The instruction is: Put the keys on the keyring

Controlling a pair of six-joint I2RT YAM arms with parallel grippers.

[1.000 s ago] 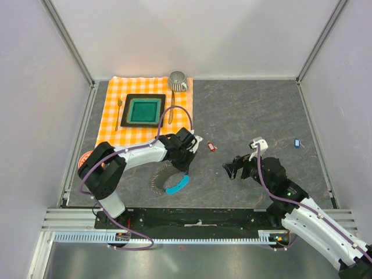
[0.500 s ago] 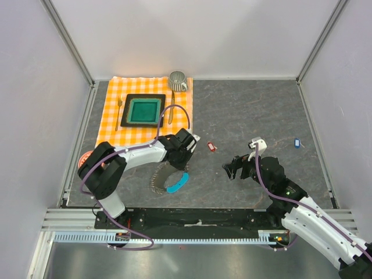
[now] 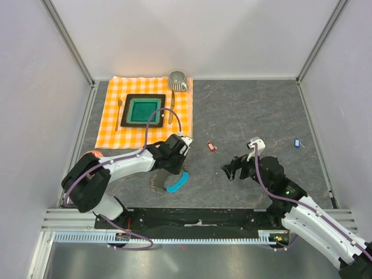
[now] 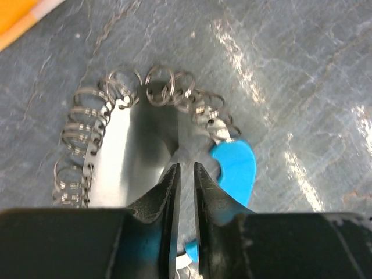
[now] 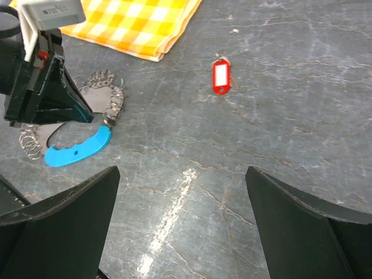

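Metal keyring point(image 4: 160, 90) directly beneath left gripper point(image 4: 186, 170) (jaws barely apart)

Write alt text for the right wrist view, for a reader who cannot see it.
The open right gripper hovers above a grey table, and the red-tagged key lies ahead of it, untouched. At the left, the left gripper is at the keyring, near an orange checked cloth.
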